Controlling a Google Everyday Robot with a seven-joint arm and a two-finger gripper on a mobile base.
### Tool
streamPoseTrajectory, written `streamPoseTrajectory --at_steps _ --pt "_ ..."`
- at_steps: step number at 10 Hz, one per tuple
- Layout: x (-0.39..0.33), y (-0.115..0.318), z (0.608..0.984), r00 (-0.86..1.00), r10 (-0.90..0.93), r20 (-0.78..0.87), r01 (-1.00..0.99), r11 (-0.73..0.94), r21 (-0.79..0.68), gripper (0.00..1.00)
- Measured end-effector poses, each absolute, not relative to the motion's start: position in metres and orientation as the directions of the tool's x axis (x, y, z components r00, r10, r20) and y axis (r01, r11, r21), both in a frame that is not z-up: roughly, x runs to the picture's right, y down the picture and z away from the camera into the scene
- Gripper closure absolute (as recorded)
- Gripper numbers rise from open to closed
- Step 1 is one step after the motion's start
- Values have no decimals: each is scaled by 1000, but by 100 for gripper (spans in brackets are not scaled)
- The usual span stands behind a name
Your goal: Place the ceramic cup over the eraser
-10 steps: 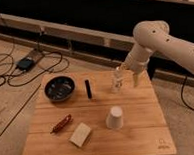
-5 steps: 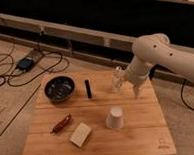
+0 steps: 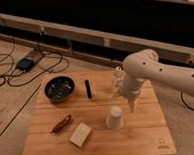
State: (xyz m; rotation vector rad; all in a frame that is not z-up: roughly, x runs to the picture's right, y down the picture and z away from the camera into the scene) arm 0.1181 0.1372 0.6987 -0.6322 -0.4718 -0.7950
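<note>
The off-white ceramic cup [image 3: 114, 118] stands upside down on the wooden table [image 3: 140, 139], right of centre. The black eraser [image 3: 88, 88] lies flat to the cup's upper left, beside the dark bowl [image 3: 59, 88] and well apart from the cup. My gripper [image 3: 130, 106] points down at the end of the white arm. It hangs just above and to the right of the cup, close to its top and holding nothing I can see.
A small clear glass jar [image 3: 116, 80] stands behind the arm near the table's far edge. A reddish-brown stick [image 3: 61, 123] and a beige block [image 3: 80, 134] lie at the front left. Cables [image 3: 24, 64] lie on the floor to the left.
The arm has swung down and towards the front of the table, bringing the gripper from near the glass jar to just beside the cup. The objects have not moved.
</note>
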Motion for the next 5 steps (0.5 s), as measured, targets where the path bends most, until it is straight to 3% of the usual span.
streamPoseTrajectory --at_steps 5 --pt "92 163 720 580 -503 640 804 478 -354 34"
